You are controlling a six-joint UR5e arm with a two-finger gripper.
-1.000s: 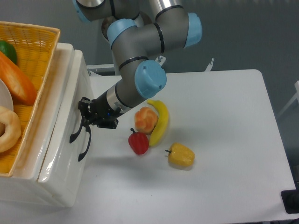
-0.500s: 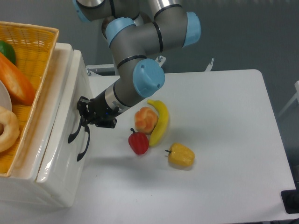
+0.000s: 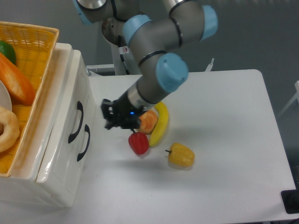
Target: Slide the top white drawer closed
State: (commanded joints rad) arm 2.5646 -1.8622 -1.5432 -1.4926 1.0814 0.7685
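The white cabinet [image 3: 65, 154] stands at the left with its front facing right. The top white drawer [image 3: 70, 109] sits flush with the cabinet front, and its black arched handle [image 3: 76, 122] lies just above the lower drawer's handle [image 3: 84, 142]. My gripper [image 3: 106, 115] hangs a short way to the right of both handles, touching neither. Its dark fingers point toward the cabinet and stand apart with nothing between them.
A yellow woven basket [image 3: 44, 44] with food rests on top of the cabinet. Behind the gripper on the table lie a bread roll [image 3: 148, 122], a banana [image 3: 161, 123], a red pepper [image 3: 138, 143] and a yellow pepper [image 3: 181, 156].
The whole cabinet has slid slightly left. The gripper has since drawn back to the right, away from the handle, and the arm's elbow has swung right.
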